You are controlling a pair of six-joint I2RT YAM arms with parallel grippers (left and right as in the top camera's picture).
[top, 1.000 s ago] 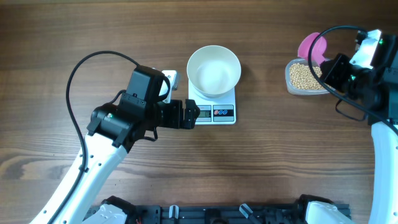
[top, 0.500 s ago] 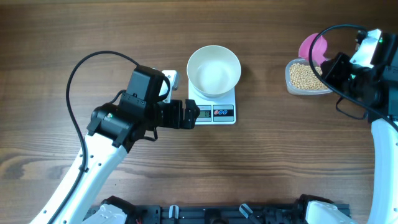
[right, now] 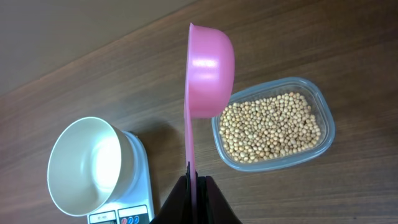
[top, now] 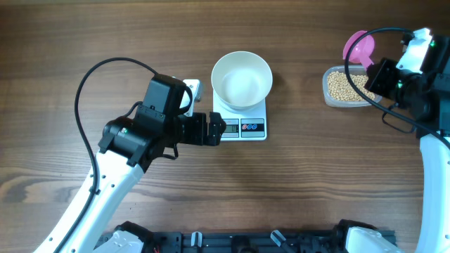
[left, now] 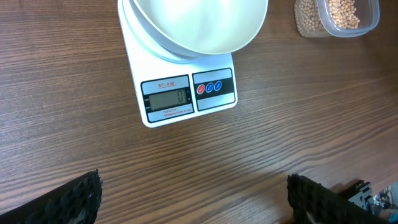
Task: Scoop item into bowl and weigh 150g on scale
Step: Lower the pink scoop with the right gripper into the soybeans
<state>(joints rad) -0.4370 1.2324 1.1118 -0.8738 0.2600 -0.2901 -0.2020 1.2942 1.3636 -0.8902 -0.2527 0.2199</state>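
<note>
scale (left: 186, 102) | label above display (left: 166, 98): SF-400 | display reads: 0

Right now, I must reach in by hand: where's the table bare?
Bare wood lies between the scale and the bean tub, and in front of the scale. Crowded: beside the left arm, and around the tub.

- worktop (top: 316, 190): dark brown, streaked wood grain
- bowl (top: 242, 79): plain white
- scale (left: 186, 93): white; grey display; dark panel with red and blue buttons
- beans (right: 270, 127): tan-beige
- scoop (right: 210, 68): pink
- container (right: 328, 127): clear
</note>
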